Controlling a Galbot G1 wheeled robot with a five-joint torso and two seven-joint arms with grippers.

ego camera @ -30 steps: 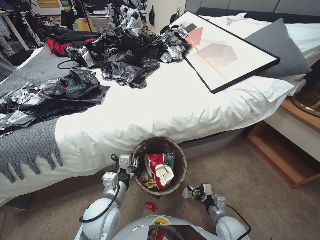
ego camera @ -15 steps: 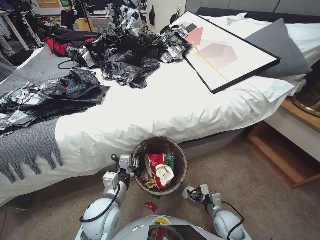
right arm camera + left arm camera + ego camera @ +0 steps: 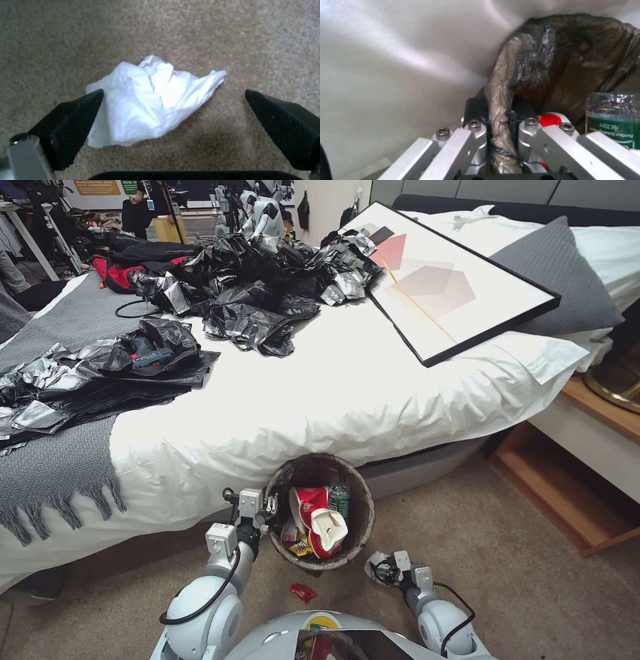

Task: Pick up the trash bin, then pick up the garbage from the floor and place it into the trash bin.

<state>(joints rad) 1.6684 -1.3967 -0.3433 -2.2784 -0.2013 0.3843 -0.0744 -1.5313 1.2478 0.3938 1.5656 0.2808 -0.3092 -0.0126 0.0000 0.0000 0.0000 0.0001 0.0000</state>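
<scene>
From my remote seat I see the left gripper [image 3: 500,125] clamped on the rim of the trash bin [image 3: 357,493], its black pads pinching the fold of brown bag liner [image 3: 501,100] between them. The bin sits directly to that gripper's right in the head view, pressed up against the hanging white bed sheet [image 3: 320,407] behind it. Inside the bin, past the pinched rim, lie red-and-white paper cups [image 3: 319,521], a yellow wrapper [image 3: 300,548] and a green bottle [image 3: 611,120], the bottle standing upside down against the liner wall. On the carpet [image 3: 533,580] between my two arms, just in front of the bin, a small red wrapper [image 3: 303,593] lies loose. Moving right, the right gripper [image 3: 173,110] hangs low over the carpet with its fingers spread wide apart. A crumpled white tissue [image 3: 153,100] lies on the floor between them, nearer to one pad, which overlaps its edge in the wrist view; the other pad is well clear of it. From the head camera, that tissue [image 3: 375,564] sits just off the bin's right side
</scene>
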